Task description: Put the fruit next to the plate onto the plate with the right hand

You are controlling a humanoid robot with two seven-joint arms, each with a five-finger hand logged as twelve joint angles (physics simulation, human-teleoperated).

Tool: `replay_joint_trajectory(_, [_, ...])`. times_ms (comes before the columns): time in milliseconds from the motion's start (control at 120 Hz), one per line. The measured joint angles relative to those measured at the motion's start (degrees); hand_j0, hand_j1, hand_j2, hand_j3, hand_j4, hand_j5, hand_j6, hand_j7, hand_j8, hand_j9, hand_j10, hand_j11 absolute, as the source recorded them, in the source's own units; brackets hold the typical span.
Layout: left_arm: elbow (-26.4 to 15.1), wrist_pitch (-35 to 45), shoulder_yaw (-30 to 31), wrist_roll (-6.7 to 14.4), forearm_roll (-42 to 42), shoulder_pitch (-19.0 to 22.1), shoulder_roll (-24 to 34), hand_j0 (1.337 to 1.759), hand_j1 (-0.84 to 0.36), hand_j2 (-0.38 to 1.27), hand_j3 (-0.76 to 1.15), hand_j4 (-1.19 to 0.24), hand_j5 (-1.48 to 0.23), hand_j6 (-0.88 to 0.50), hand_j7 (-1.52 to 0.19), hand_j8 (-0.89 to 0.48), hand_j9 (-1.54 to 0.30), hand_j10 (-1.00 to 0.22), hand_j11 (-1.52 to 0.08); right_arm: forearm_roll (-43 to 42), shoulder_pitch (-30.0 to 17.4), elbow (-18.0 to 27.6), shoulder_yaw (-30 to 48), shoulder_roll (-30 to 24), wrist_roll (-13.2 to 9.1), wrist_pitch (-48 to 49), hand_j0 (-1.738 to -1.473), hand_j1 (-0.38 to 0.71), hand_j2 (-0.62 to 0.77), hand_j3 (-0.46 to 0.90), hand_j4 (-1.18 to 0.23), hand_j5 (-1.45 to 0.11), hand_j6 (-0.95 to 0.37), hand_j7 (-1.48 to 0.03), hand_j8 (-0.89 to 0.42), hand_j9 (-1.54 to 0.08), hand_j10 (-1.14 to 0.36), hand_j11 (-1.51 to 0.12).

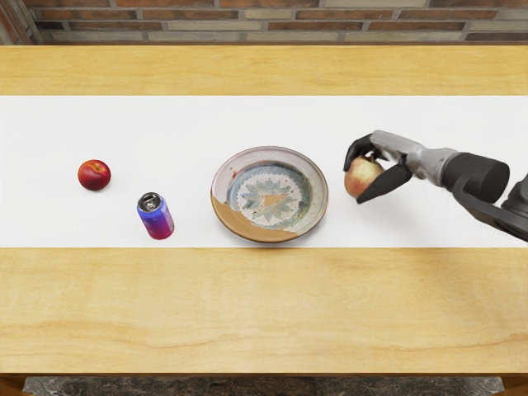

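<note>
Head view: a wooden tabletop (264, 313) carries a white runner (247, 124) from its left edge to its right edge, and everything stands on that runner. A patterned plate (235, 221) sits near the middle. Just beside its right rim, toward the tabletop's right edge, is a yellow-red fruit (361, 177), the 1 the task means. The right robot hand (384, 161) comes in from the right edge and is clamped on this fruit, with dark fingers curled over its top and far side and the thumb pressing from the near side. Whether the fruit rests on the runner or is raised a little cannot be told from this angle. A red fruit (94, 175) lies well apart near the left edge, and a can (155, 216) stands between it and the plate. The left arm does not show.

As a judgement, the reach and grasp look done, while the carry is not: the plate holds nothing, and the fruit is beside it, not over it. Left are 3 steps: lift, move toward the plate's middle, release.
</note>
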Motion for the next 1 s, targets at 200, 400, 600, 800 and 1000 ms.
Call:
replay_joint_trajectory(200, [0.00,0.00,0.00,0.00,0.00,0.00,0.00,1.658,0.06,0.05,0.00,-0.24,-0.32,-0.24,-0.32,-0.24,-0.32,-0.24,-0.32,7.61,0.66,-0.13,7.13,-0.16,-0.01,10.85,-1.651,0.17,0.12,0.00,-0.70,-1.10,-0.46,-0.99,-0.13,-1.09,-0.22,-1.13])
replay_joint_trajectory(400, [0.00,0.00,0.01,0.00,0.00,0.00,0.00,1.658,0.06,0.05,0.00,-0.24,-0.32,-0.24,-0.32,-0.24,-0.32,-0.24,-0.32,11.87,2.15,-0.29,9.49,3.88,-0.22,15.24,-1.652,0.17,0.12,0.00,-0.70,-1.11,-0.46,-0.99,-0.12,-1.09,-0.22,-1.13])
replay_joint_trajectory(600, [0.00,0.00,0.01,0.00,0.00,0.00,0.00,1.658,0.06,0.05,0.00,-0.24,-0.32,-0.24,-0.32,-0.24,-0.32,-0.24,-0.32,8.02,3.05,-1.91,9.40,11.23,-0.49,15.55,-1.652,0.18,0.12,0.00,-0.70,-1.11,-0.46,-0.99,-0.12,-1.09,-0.22,-1.12])
replay_joint_trajectory(800, [0.00,0.00,0.02,0.01,-0.01,0.00,0.00,1.658,0.06,0.05,0.00,-0.24,-0.32,-0.24,-0.32,-0.24,-0.32,-0.24,-0.32,-0.68,3.14,-6.22,8.94,18.77,-0.55,15.34,-1.653,0.06,0.14,0.00,-0.71,-1.08,-0.58,-0.99,-0.27,-1.08,-0.32,-1.11])
replay_joint_trajectory(1000, [0.00,0.00,0.03,0.01,-0.01,0.00,0.00,1.658,0.06,0.05,0.00,-0.24,-0.32,-0.24,-0.32,-0.24,-0.32,-0.24,-0.32,-4.73,3.22,-8.92,7.47,22.23,-0.59,13.99,-1.654,0.04,0.20,0.00,-0.73,-1.06,-0.66,-0.99,-0.36,-1.05,-0.38,-1.06])
